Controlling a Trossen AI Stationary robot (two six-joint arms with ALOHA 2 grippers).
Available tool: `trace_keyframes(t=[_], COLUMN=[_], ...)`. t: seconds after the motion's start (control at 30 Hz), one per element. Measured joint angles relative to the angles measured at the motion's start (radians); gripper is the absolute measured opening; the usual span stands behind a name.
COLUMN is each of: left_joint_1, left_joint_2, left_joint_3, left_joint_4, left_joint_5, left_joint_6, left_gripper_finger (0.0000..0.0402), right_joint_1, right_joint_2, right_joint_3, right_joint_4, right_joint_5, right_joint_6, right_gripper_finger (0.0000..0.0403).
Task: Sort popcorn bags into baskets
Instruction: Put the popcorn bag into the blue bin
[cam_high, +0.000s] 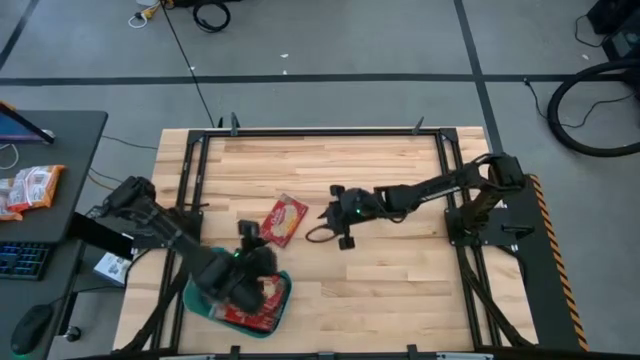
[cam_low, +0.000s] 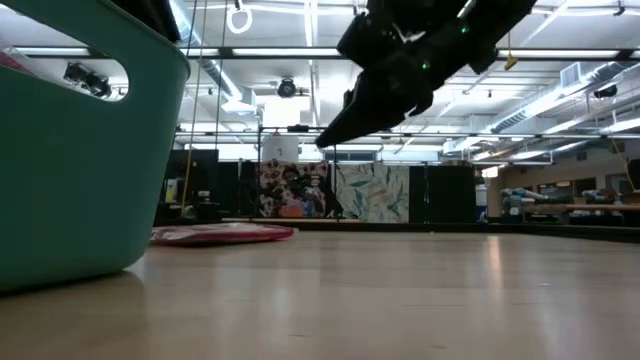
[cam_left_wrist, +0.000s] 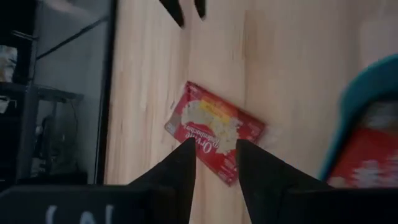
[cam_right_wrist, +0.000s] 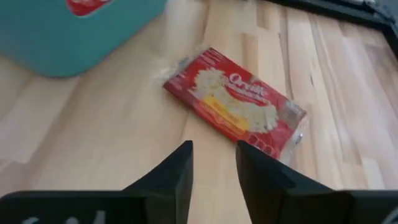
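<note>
One red popcorn bag (cam_high: 285, 220) with a cream centre panel lies flat on the wooden table, clear of both grippers. It also shows as the bag (cam_left_wrist: 214, 130), the bag (cam_right_wrist: 236, 106) and the bag (cam_low: 220, 235). The teal basket (cam_high: 200, 300) stands near the table's near-left corner with several red bags (cam_high: 255, 300) inside. My left gripper (cam_high: 250, 232) hovers open over the basket's far rim, just left of the loose bag; it also shows as the left gripper (cam_left_wrist: 216, 152). My right gripper (cam_high: 325, 228) hangs open above the table, just right of that bag, and shows as the right gripper (cam_right_wrist: 214, 155).
An orange-and-white packet (cam_high: 30, 188) lies on the dark side desk left of the table, beside a keyboard. Black frame rails (cam_high: 320, 132) run along the table's far, left and right edges. Bare wood stretches across the far half and the right near part of the table.
</note>
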Motion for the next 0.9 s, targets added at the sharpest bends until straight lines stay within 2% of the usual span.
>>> trace_keyframes(t=[0.23, 0.37, 0.47, 0.6, 0.73, 0.9], left_joint_1=[0.248, 0.388, 0.481, 0.598, 0.715, 0.834], left_joint_2=[-0.06, -0.1, -0.119, -0.118, -0.117, -0.116], left_joint_3=[-0.194, -0.287, -0.326, -0.358, -0.434, -0.486], left_joint_4=[0.288, 0.441, 0.491, 0.529, 0.644, 0.687], left_joint_5=[0.197, 0.316, 0.393, 0.521, 0.698, 0.738], left_joint_6=[0.339, 0.456, 0.519, 0.56, 0.562, 0.423], left_gripper_finger=[0.0106, 0.0103, 0.0102, 0.0102, 0.0102, 0.0106], right_joint_1=[-0.067, -0.077, -0.078, -0.074, -0.073, -0.058], right_joint_2=[-0.007, -0.008, -0.008, 0.001, 0.02, 0.024], right_joint_3=[0.0, -0.004, -0.039, -0.08, -0.084, -0.084], right_joint_4=[-0.095, -0.114, -0.055, 0.032, 0.04, 0.032], right_joint_5=[-0.019, -0.027, -0.027, -0.026, -0.025, -0.007], right_joint_6=[0.018, 0.021, 0.016, 0.015, 0.027, 0.043], right_gripper_finger=[0.0135, 0.0135, 0.0135, 0.0135, 0.0135, 0.0135])
